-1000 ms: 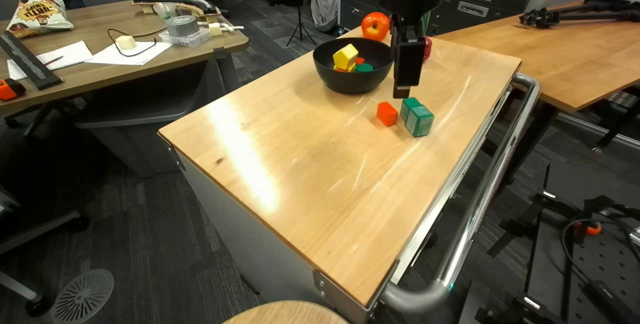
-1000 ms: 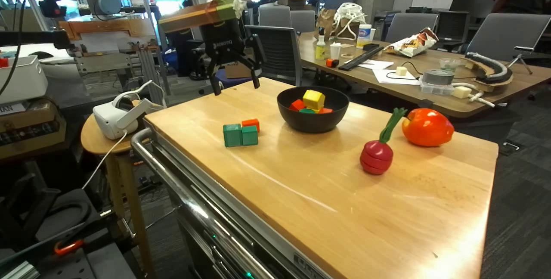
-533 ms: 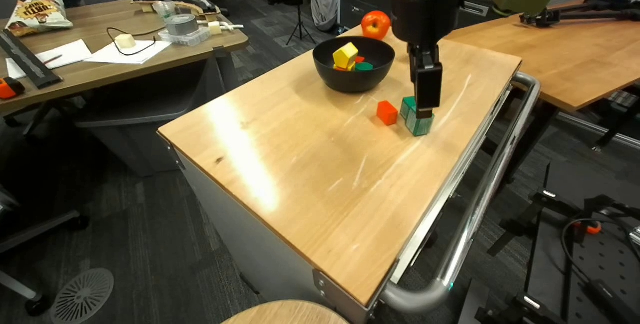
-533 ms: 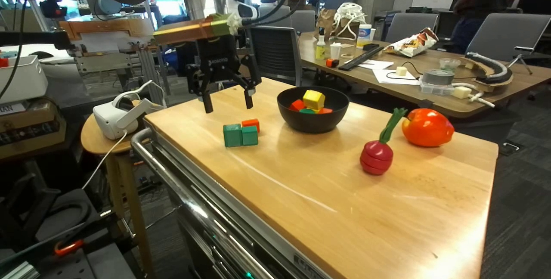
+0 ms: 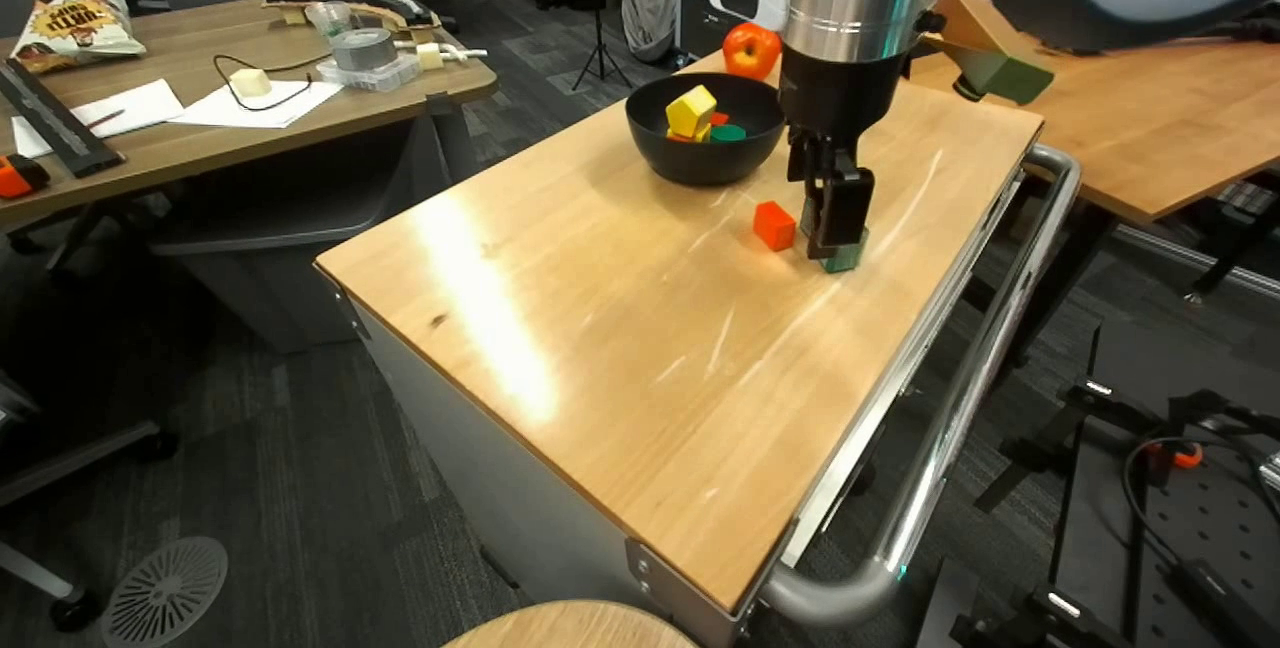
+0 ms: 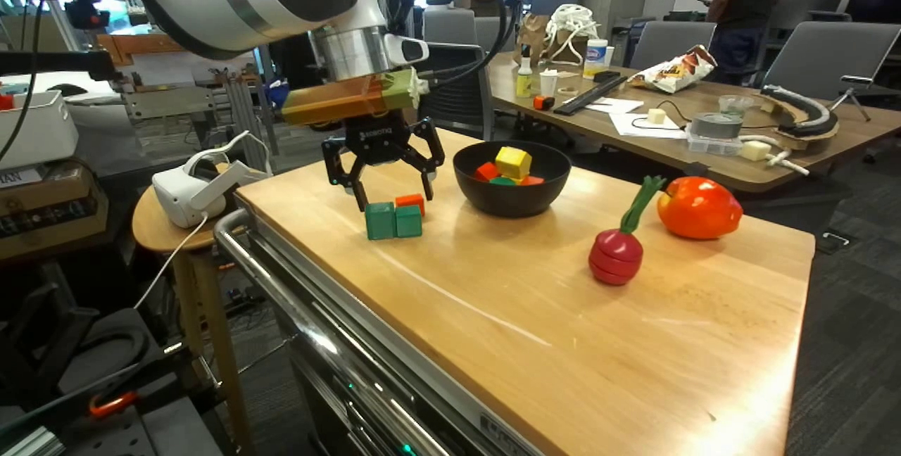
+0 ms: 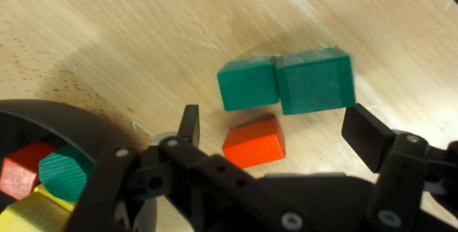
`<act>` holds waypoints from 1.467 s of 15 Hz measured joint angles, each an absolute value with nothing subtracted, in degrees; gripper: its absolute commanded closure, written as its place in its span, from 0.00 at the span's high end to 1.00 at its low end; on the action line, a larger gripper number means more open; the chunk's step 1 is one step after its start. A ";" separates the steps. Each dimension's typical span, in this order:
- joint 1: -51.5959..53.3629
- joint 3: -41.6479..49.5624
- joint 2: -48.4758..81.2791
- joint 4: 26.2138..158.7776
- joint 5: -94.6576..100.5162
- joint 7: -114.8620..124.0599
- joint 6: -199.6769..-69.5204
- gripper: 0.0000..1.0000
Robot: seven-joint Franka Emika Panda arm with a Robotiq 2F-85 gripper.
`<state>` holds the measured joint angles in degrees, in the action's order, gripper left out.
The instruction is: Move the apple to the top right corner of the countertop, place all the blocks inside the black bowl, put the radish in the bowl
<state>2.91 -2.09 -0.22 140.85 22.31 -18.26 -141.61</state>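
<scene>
- Two green blocks (image 7: 315,85), touching each other on the bench (image 5: 620,328), just beside the jaws.
- Wide-parted jaws, with an orange-red block (image 7: 254,142) between, in the wrist view.
- Black bowl (image 6: 512,200) near the jaws, with red, green and yellow blocks (image 6: 513,162) inside.
- Radish (image 6: 616,253), leaves up, and apple (image 6: 700,208): both well apart from the jaws.

ROBOTIQ on the hand (image 6: 396,203), MAN on a box (image 6: 43,199), upside-down TURTLE CHIPS on a bag (image 5: 78,20)
</scene>
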 measured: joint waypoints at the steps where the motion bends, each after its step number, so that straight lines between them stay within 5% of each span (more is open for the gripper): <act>1: 2.59 -1.78 0.46 140.90 23.32 -18.85 -143.01 1.00; 16: 1.44 -0.78 2.97 140.77 25.85 -28.50 -143.19 1.00; 18: 1.37 -0.60 2.96 140.77 25.88 -29.30 -142.68 0.74; 22: 1.30 -0.45 2.99 140.85 25.90 -30.04 -142.58 0.42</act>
<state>1.30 -0.45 2.99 140.85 25.90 -30.04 -142.58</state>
